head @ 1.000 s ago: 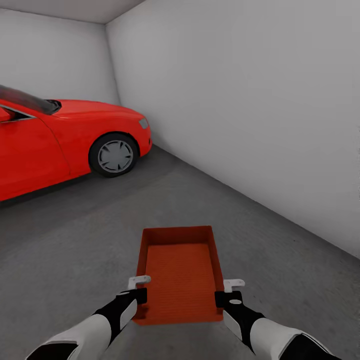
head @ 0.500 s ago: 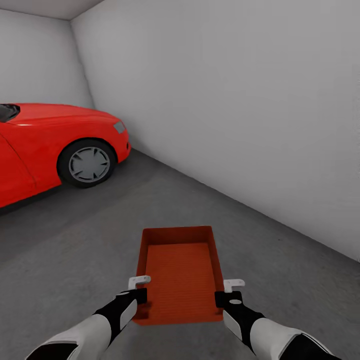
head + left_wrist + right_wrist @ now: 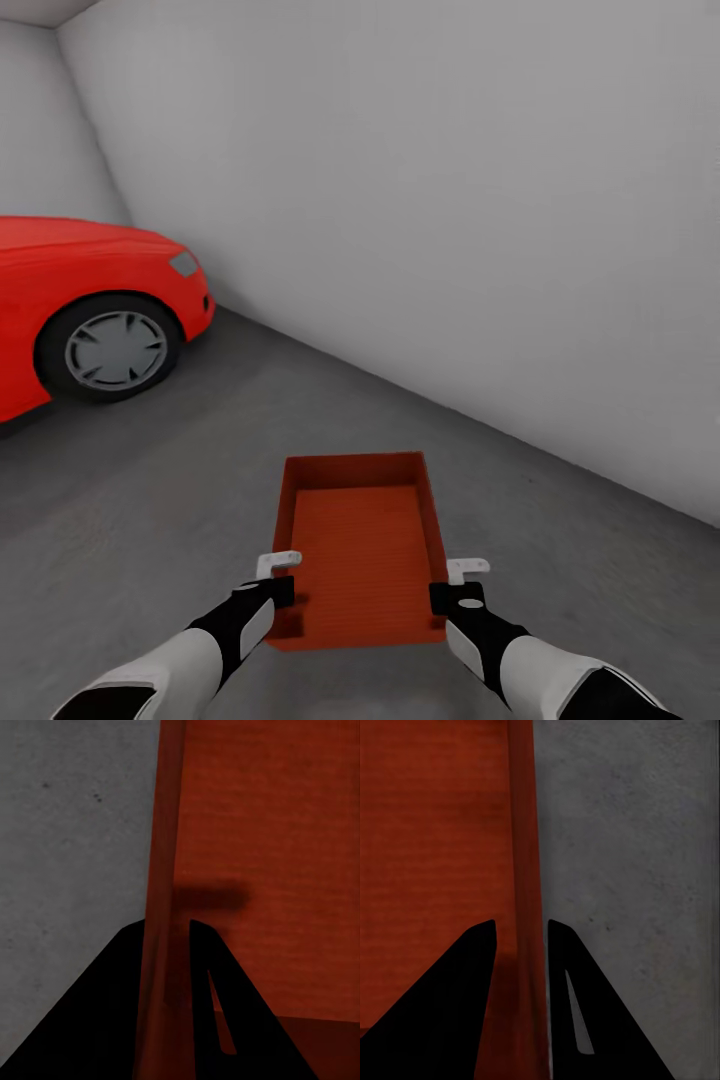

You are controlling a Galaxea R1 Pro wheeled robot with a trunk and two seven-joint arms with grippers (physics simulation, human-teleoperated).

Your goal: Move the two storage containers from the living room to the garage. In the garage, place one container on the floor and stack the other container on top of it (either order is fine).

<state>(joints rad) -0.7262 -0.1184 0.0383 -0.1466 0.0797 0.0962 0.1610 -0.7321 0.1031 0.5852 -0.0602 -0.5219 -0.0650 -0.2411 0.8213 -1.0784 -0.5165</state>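
An orange-red ribbed plastic storage container (image 3: 362,550) sits in the lower centre of the head view, above the dark grey concrete floor (image 3: 150,500). The left gripper (image 3: 283,580) is at the container's left wall and the right gripper (image 3: 455,585) at its right wall, each with one finger inside the wall and one outside. A red car (image 3: 90,300) stands at the left edge, behind the container. A plain white wall (image 3: 450,220) runs from the upper left down to the right edge.

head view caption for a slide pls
Both claws, left and right, carry an orange bin over the garage floor beside a red car.
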